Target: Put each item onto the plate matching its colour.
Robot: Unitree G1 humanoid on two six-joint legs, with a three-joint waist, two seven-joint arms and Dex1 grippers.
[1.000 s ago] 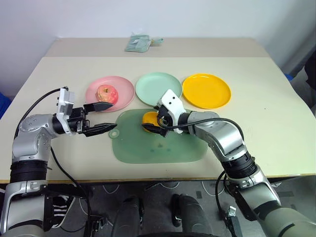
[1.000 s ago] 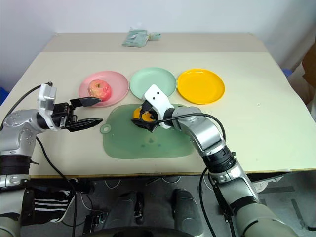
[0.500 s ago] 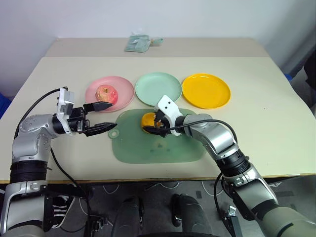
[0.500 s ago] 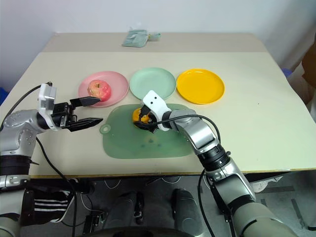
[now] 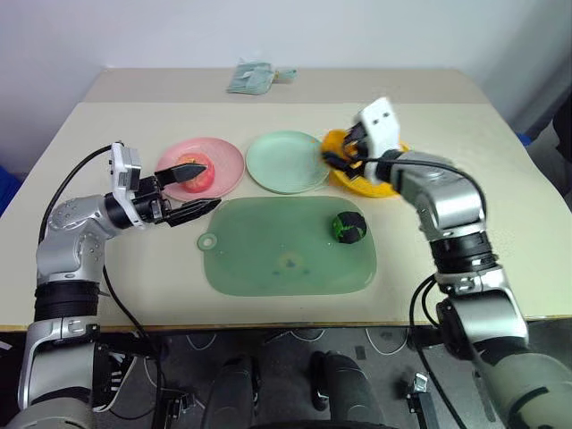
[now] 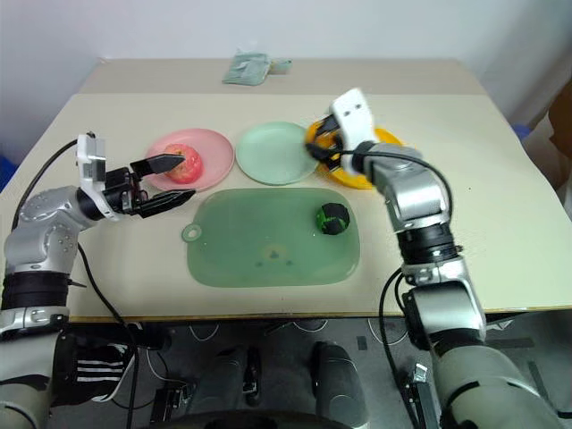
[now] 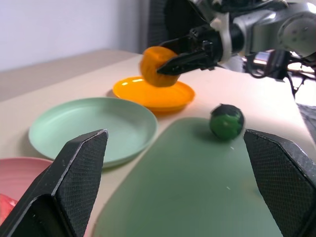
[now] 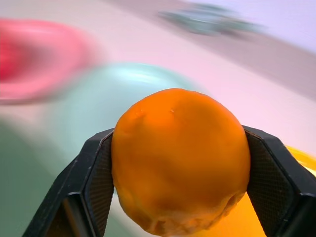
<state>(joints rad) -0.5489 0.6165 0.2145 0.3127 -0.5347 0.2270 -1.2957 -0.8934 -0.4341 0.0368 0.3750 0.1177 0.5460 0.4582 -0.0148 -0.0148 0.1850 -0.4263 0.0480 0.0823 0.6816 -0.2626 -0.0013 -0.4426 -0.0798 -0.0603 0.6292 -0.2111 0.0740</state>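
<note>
The orange-yellow fruit (image 8: 180, 160) sits clamped between the two black fingers of the right gripper (image 6: 323, 147), held in the air over the near-left edge of the orange-yellow plate (image 6: 386, 136); the left wrist view shows it clear above that plate's rim, not touching it. The pink-red apple (image 6: 182, 164) lies on the pink plate (image 6: 214, 146); the mint green plate (image 6: 275, 154) stands between the pink and orange-yellow ones; the dark green-black ball (image 6: 333, 217) rests on the green mat (image 6: 259, 250), toward its right side, near the orange-yellow plate but apart from it. The left gripper (image 6: 172, 183) hangs with its fingers spread apart and nothing between them, just at the near edge of the pink plate, its upper finger reaching over the apple; whether it touches the apple cannot be told. A folded greenish cloth (image 6: 248, 68) lies at the far edge of the tabletop (image 6: 500, 232).
</note>
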